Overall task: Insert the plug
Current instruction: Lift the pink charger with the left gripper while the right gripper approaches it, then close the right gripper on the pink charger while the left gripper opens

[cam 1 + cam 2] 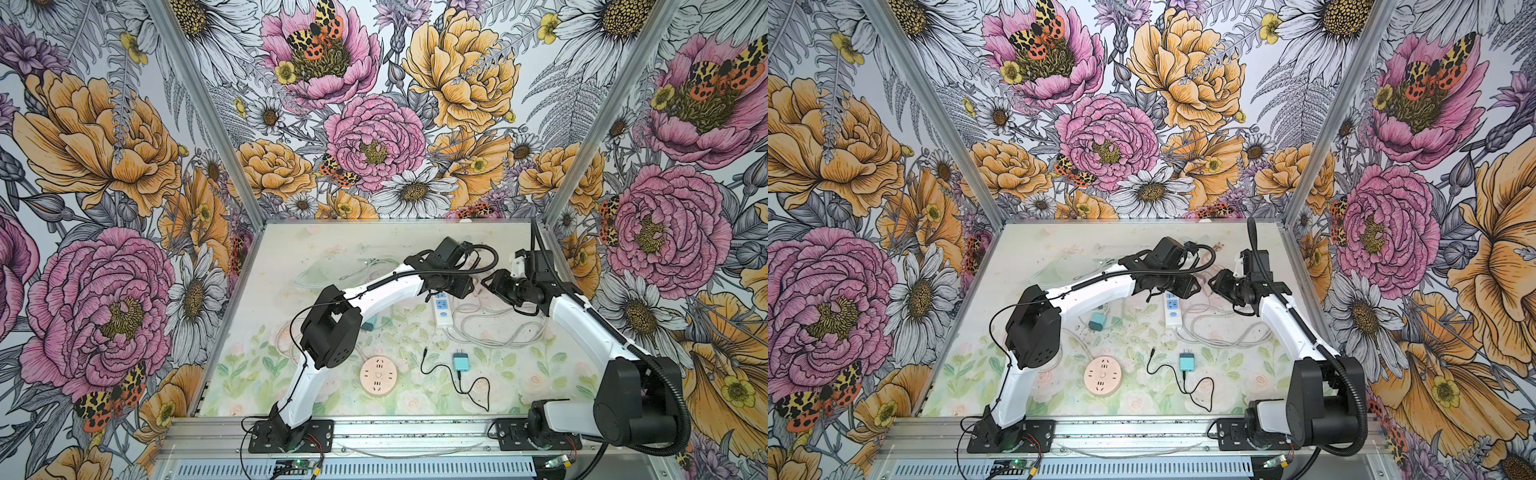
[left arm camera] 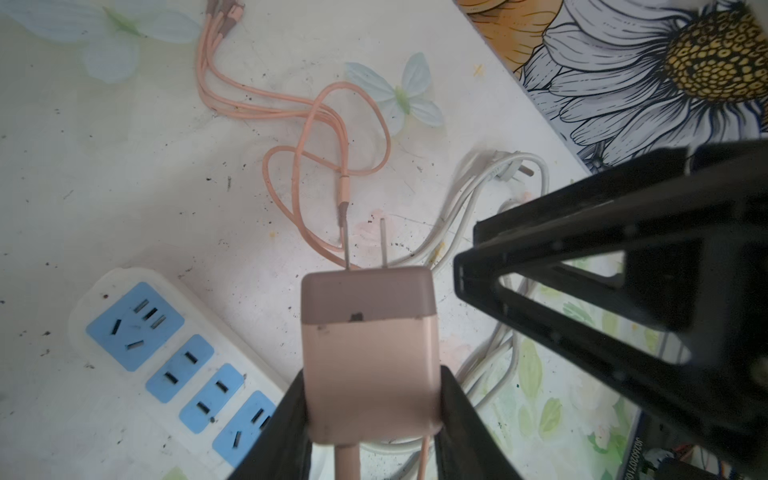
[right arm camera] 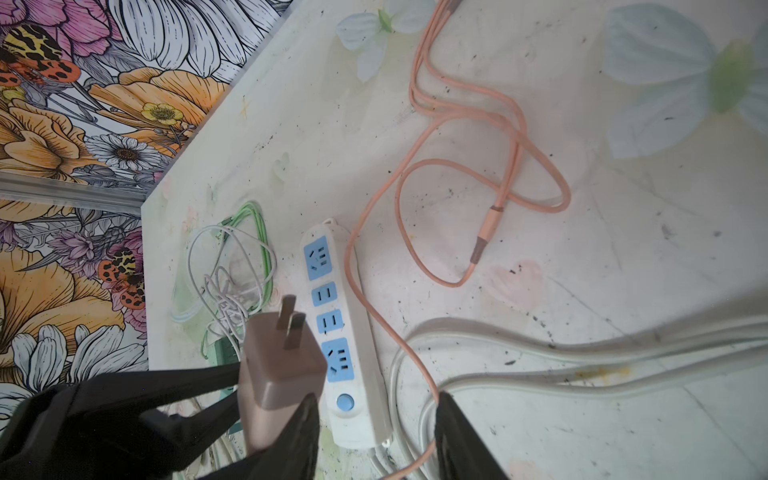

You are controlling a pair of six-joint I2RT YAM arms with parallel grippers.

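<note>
– Looking for the plug: where is it?

– It is pink, with two flat metal prongs. The left gripper clamps its sides and holds it in the air. The prongs point away from the fingers and sit in no socket.

– And the strip?

– The white strip lies flat on the table, just beside the plug and below it. Four blue socket faces run along it in a row. In the right wrist view, a round blue button sits at one end.

– What about the right gripper?

– The right gripper hovers near the plug with its fingers spread apart, clasping nothing. A pink cable passes between those fingers, close against one of them, and loops over the table.

– Is there any writing?

– A sticker near the right arm carries a line of digits, too small and blurred to read. In both top views the left arm hides the plug.
</note>
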